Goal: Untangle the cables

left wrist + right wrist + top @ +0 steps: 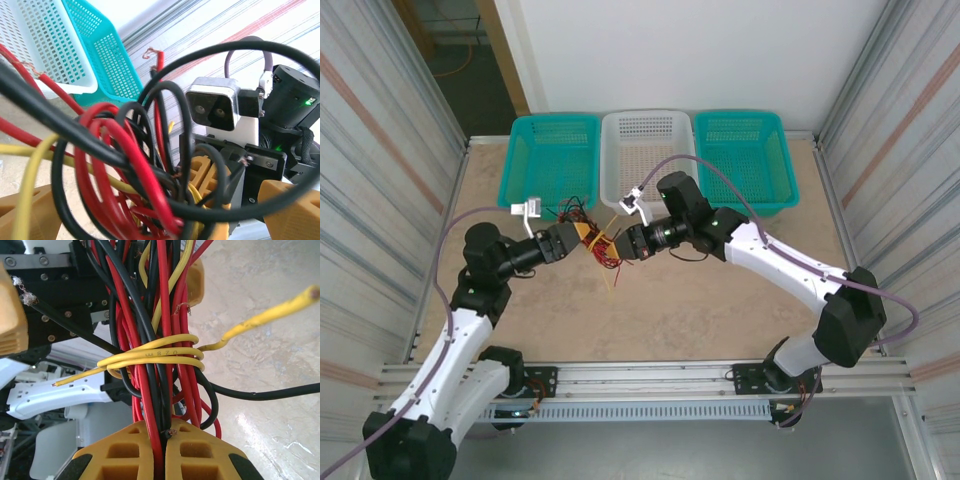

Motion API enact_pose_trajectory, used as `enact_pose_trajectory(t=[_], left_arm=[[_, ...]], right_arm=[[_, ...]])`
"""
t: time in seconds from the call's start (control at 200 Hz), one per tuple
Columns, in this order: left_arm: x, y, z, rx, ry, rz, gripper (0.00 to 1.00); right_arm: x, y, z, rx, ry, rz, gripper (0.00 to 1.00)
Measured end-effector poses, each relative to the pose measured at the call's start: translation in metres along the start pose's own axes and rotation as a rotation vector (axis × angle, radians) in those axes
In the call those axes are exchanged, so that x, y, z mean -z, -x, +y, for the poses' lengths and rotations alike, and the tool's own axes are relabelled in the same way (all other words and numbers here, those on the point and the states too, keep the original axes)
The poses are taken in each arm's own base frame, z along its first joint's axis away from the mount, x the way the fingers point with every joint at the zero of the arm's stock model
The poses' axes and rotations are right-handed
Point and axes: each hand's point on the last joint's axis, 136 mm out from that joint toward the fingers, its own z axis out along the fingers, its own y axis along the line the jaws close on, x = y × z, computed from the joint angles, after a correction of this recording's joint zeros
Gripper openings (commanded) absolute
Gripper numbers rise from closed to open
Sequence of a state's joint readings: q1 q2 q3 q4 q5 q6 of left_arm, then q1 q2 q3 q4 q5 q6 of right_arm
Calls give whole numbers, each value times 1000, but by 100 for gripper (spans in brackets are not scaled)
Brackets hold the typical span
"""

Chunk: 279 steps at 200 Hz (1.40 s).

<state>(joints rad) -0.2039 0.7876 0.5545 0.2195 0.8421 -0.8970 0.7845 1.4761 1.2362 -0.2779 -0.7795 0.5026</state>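
The cables are bunching in a knot between the two arms, over the middle of the tabletop and short of the baskets. The right gripper is pinching a sheaf of red and black strands, its jaws closed tight on them. The left gripper is standing with its jaws spread wide. The tangle is sitting between them, with nothing being squeezed. A yellow wire is wrapping round the bundle in a few turns just beyond the right grip. To my eye the left should be closing on the whole bundle. It should be holding the bundle while the right is letting go and moving away.
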Motion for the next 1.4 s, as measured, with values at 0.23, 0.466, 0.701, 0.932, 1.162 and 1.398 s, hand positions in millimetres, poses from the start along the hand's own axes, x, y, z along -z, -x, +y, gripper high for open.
enact_pose_trajectory(t=[0.23,0.466,0.701,0.932,1.162,1.398], left_arm=[[-7,-3,2,31,-22,34,93],[-11,-3,1,42,-48,53,70],[-15,-2,2,57,-68,62,34],[-14,0,-1,51,-81,53,8],[-14,-2,3,52,-75,44,0],[-9,5,2,47,-71,-25,0]], right_arm=[[-4,2,4,16,9,11,0],[-12,2,4,17,14,29,0],[-14,3,5,18,15,31,0],[-15,3,4,16,18,35,0],[-13,8,-6,17,-55,-1,61],[80,44,-11,51,-213,-332,97]])
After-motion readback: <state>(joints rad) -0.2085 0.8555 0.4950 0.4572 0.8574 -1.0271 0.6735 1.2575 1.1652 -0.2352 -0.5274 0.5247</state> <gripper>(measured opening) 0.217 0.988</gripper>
